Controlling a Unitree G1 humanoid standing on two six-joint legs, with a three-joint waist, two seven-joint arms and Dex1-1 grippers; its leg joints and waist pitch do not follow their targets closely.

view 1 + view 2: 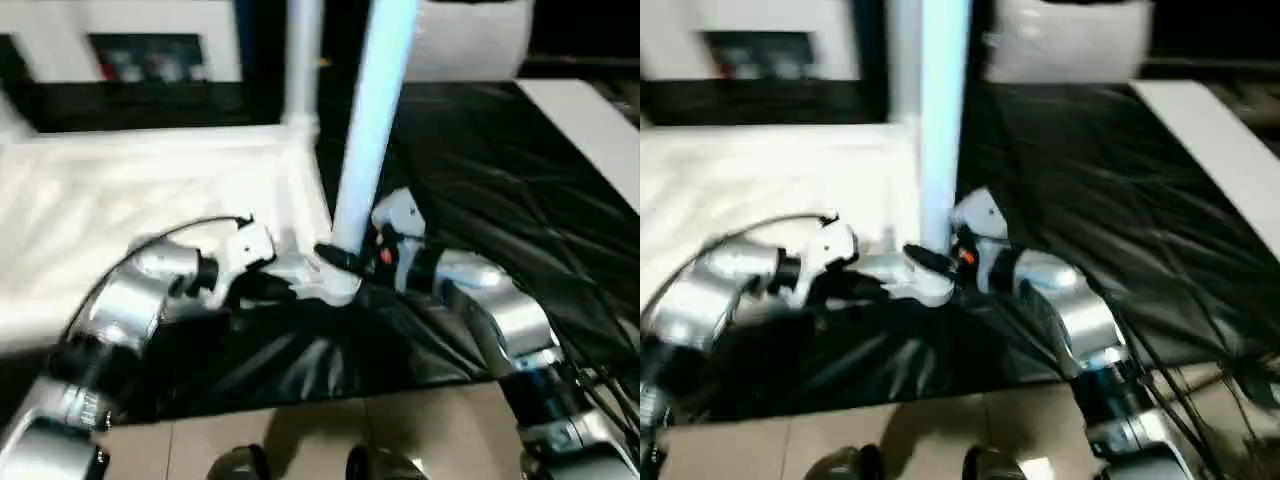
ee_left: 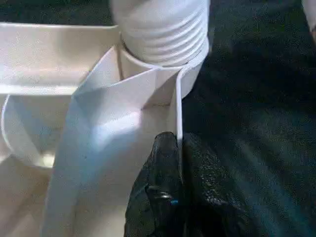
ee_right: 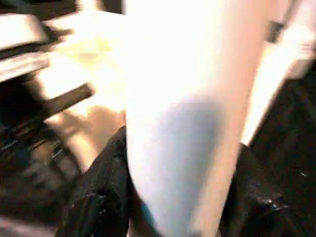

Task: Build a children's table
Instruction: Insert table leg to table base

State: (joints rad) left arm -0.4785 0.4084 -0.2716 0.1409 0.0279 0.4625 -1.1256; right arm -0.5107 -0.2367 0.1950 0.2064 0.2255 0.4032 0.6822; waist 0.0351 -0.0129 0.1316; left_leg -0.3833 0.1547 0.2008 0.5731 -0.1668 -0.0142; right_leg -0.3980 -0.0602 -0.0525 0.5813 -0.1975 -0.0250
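Observation:
The children's table top [image 1: 150, 200] lies upside down, white and ribbed, on the left. A white leg [image 1: 372, 130] stands upright in its near right corner socket [image 2: 148, 74], with the ridged leg end [image 2: 163, 29] seated in it. My right gripper [image 1: 345, 258] is shut on this leg just above the socket, a black finger [image 3: 98, 197] on each side. My left gripper [image 2: 177, 143] is shut on the thin white rim of the top beside that corner. A second leg [image 1: 302, 60] stands upright at the far corner.
A crinkled black cover [image 1: 500, 170] spreads under and to the right of the top. A white board [image 1: 590, 120] lies at the far right and a white bundle [image 1: 470, 40] at the back. Beige floor tiles [image 1: 300, 430] show below the table's front edge.

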